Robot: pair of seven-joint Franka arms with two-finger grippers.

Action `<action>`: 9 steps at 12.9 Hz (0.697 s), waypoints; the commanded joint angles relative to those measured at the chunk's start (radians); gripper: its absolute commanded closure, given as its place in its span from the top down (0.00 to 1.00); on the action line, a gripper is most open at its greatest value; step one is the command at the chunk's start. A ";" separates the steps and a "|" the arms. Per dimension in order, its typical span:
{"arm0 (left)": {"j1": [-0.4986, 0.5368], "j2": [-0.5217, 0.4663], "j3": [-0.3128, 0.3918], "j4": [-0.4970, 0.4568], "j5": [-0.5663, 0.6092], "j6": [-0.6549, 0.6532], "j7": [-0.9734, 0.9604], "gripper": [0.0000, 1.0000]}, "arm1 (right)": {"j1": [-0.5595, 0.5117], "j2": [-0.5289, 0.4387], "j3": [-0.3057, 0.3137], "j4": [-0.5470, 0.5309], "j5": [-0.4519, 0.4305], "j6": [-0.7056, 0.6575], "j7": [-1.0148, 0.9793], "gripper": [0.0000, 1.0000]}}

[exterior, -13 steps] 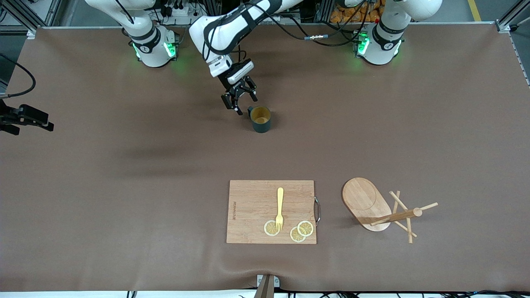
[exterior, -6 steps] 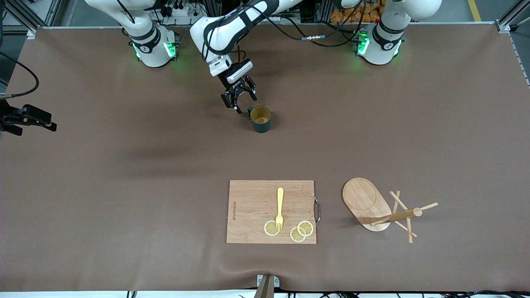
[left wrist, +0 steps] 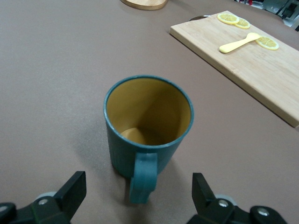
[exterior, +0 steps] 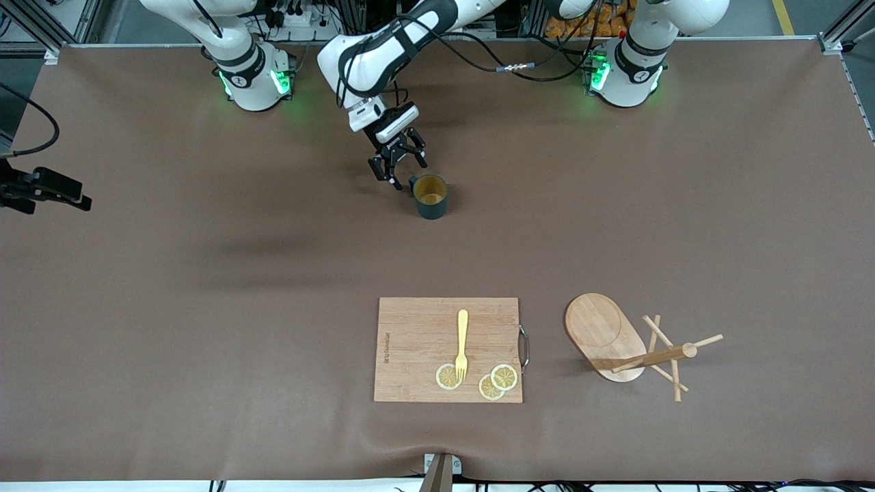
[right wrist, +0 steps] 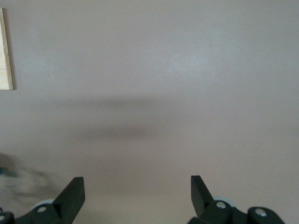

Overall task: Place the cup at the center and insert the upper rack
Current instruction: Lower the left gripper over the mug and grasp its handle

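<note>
The dark teal cup (exterior: 431,197) stands upright on the brown table, its yellowish inside showing. In the left wrist view the cup (left wrist: 147,116) turns its loop handle (left wrist: 142,179) toward my left gripper. My left gripper (exterior: 408,174) is open, low beside the cup, and the handle lies between its spread fingers (left wrist: 74,186) without touching them. The wooden mug tree stands on its oval base (exterior: 601,331) near the front camera, with the upper rack pegs (exterior: 707,339) by its rounded top. My right gripper (right wrist: 138,186) is open and empty, high over bare table.
A rectangular wooden cutting board (exterior: 417,342) lies beside the mug tree, nearer the front camera than the cup. On it are a yellow fork (exterior: 463,342) and lemon slices (exterior: 497,381). A dark shape (exterior: 44,191) hangs at the right arm's end.
My left gripper has shifted very slightly toward the cup's handle, still open. The cup and the mug tree have not moved.
</note>
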 commanded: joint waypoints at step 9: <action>0.003 0.020 0.013 0.026 -0.125 0.016 0.095 0.92 | 0.018 -0.013 0.002 0.030 -0.028 -0.067 0.040 1.00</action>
